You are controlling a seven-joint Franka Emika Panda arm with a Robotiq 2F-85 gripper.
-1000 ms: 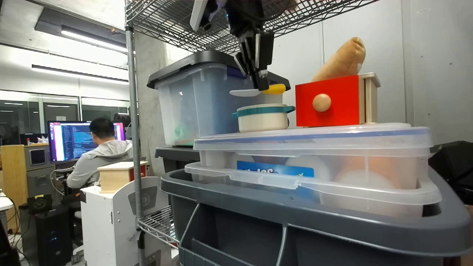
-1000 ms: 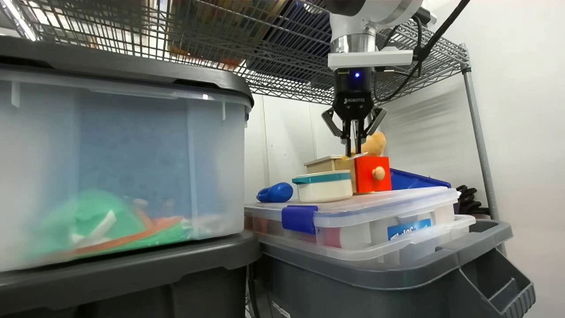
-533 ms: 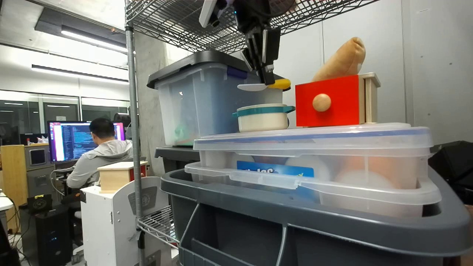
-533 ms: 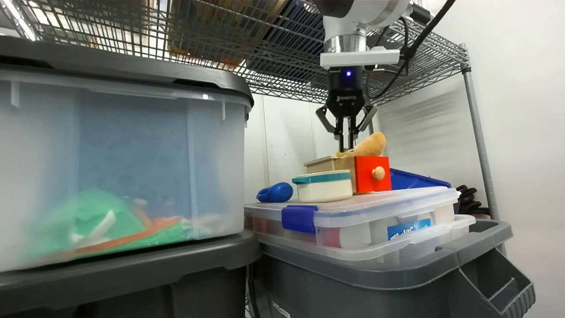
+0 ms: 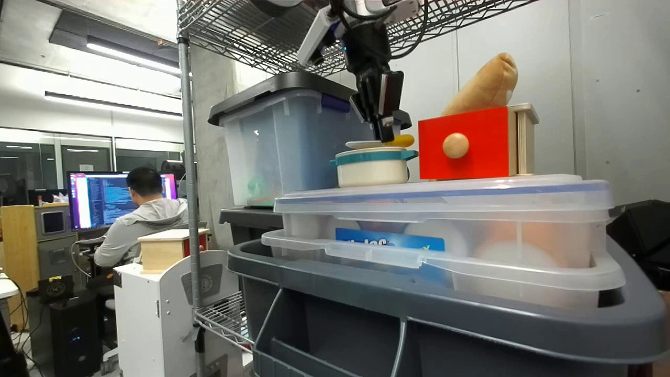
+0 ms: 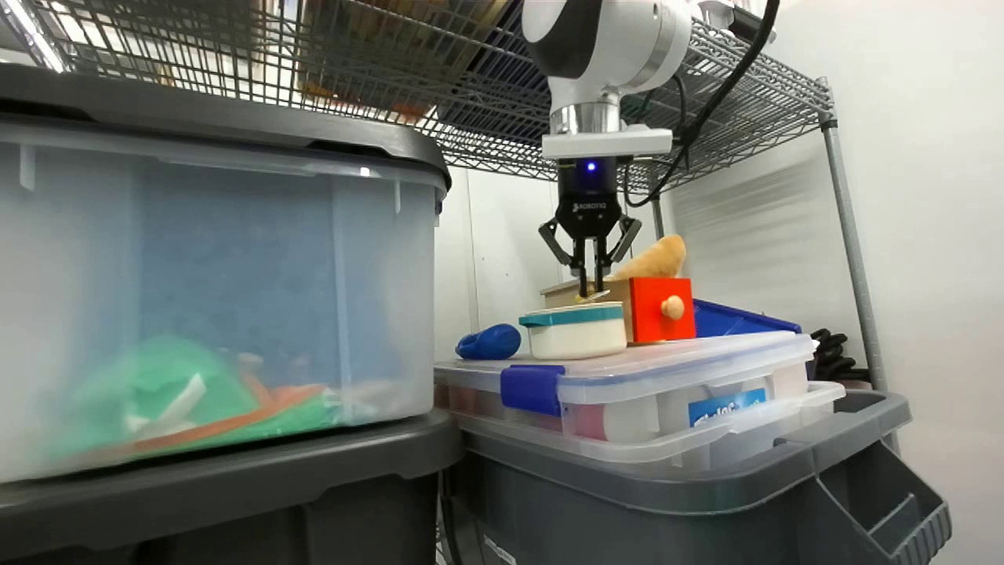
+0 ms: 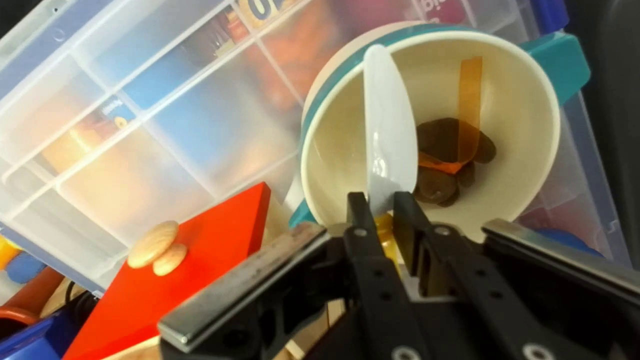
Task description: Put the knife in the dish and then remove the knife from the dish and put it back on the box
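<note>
Dish (image 7: pixel 332 150): teal-banded, holding overlapping brown pieces (image 7: pixel 442 135) and an orange strip (image 7: pixel 469 95).
Box (image 5: pixel 471 204): beneath the dish, translucent; coloured contents (image 7: pixel 190 125) blurred.
Knife (image 7: pixel 387 120): just above the dish mouth; rim contact cannot be told.
Hand (image 7: pixel 380 202): closed on the knife where blade meets handle.
Count: one knife, one dish, one box, two red-fronted drawers (image 5: pixel 473 157).
Room: one drawer just beside the dish; box top extending beyond; wire shelf (image 5: pixel 230 31) overhead.
</note>
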